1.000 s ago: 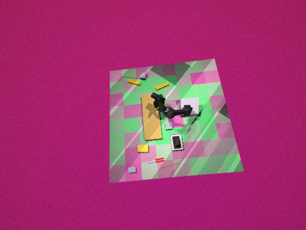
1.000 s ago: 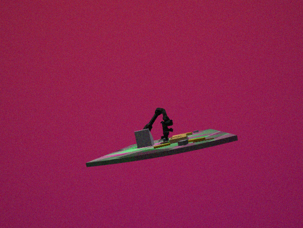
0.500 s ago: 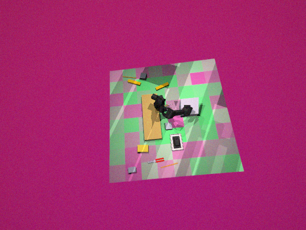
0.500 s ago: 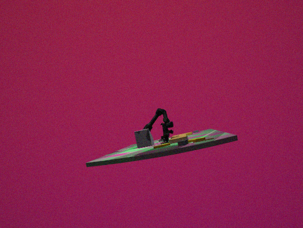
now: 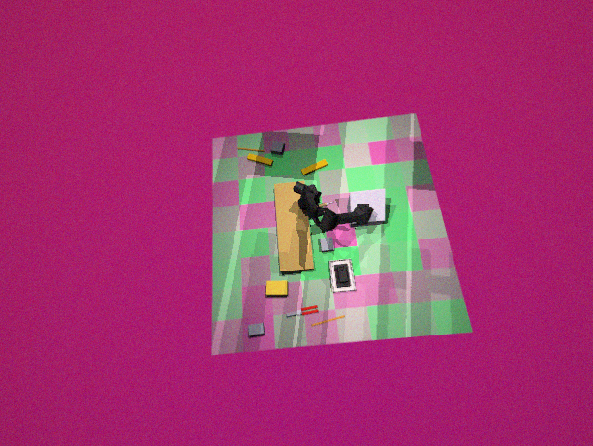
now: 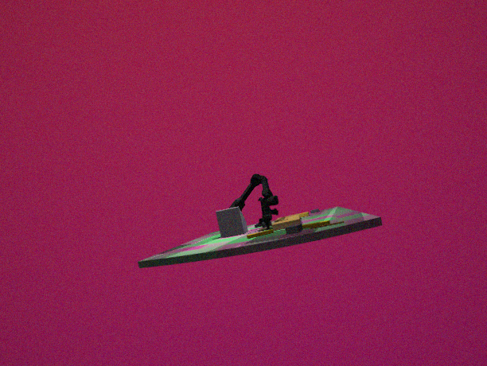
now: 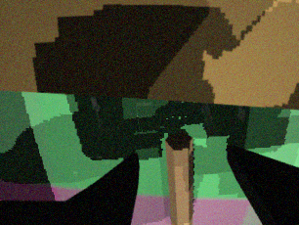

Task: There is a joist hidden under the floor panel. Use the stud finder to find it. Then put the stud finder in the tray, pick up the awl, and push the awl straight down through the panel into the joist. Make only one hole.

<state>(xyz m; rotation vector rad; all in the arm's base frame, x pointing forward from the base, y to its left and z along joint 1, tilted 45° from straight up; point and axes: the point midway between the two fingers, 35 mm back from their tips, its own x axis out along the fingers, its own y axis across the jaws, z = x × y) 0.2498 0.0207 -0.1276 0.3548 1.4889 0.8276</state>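
Observation:
My gripper (image 6: 263, 226) (image 7: 182, 156) is open and low beside the panel, its fingers on either side of the awl's wooden handle (image 7: 180, 183), with gaps left and right. The awl's thin metal end (image 5: 332, 202) shows beside the arm in the top view, where the arm hides the fingers. The tan floor panel (image 5: 295, 242) (image 6: 290, 221) (image 7: 264, 73) lies just beyond the handle's end in the wrist view. The black stud finder (image 5: 343, 275) lies in the white-rimmed tray (image 5: 333, 277). The joist is hidden from view.
A pale box (image 5: 375, 200) (image 6: 231, 223) stands by the arm's base. A grey block (image 5: 327, 244) lies between panel and tray. A yellow block (image 5: 276, 288) and red-handled tool (image 5: 310, 310) lie past the panel's near end; two yellow bars (image 5: 260, 159) (image 5: 314, 168) lie past its far end.

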